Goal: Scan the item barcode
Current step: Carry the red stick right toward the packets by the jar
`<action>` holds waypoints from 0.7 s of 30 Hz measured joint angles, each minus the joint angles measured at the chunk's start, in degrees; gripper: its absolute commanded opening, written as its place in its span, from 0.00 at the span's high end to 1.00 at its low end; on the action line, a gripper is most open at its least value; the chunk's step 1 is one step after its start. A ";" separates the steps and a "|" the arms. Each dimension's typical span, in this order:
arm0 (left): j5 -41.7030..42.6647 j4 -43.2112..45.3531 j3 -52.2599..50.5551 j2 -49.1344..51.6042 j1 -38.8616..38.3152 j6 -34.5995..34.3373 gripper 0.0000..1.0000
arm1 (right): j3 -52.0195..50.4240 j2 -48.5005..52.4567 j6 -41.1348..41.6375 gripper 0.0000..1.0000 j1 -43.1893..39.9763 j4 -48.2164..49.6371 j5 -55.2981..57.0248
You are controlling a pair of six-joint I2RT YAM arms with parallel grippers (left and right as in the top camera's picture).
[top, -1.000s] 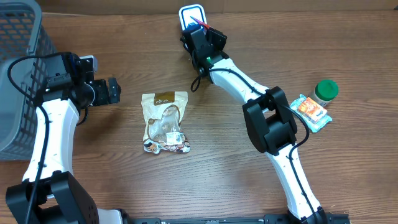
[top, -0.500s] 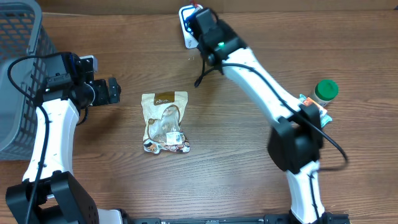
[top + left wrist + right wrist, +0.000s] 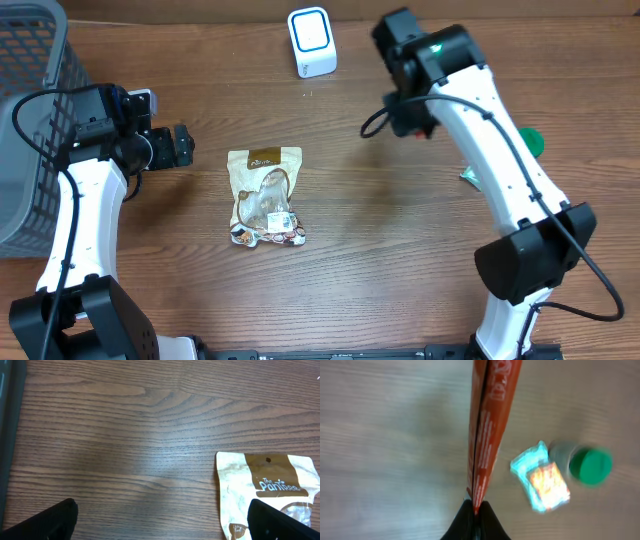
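Still clamped on the red packet (image 3: 490, 420), the right gripper (image 3: 475, 510) has left the top-centre scanner (image 3: 311, 41) for the upper right, so its scan looks done, while the left gripper (image 3: 186, 147) stands apart.

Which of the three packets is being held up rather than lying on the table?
The thin red-orange packet, pinched edge-on in the right gripper. The cream-and-brown pouch and the small teal-and-orange packet both lie on the wooden table.
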 measured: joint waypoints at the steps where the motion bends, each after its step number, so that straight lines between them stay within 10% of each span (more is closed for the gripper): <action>1: 0.00 0.00 0.00 0.00 0.00 0.00 0.00 | -0.04 0.00 0.20 0.96 -0.96 -1.05 -0.46; 21: 0.00 -0.02 0.00 0.00 0.00 0.00 0.00 | -20.65 0.07 1.53 0.96 -10.38 6.80 -2.47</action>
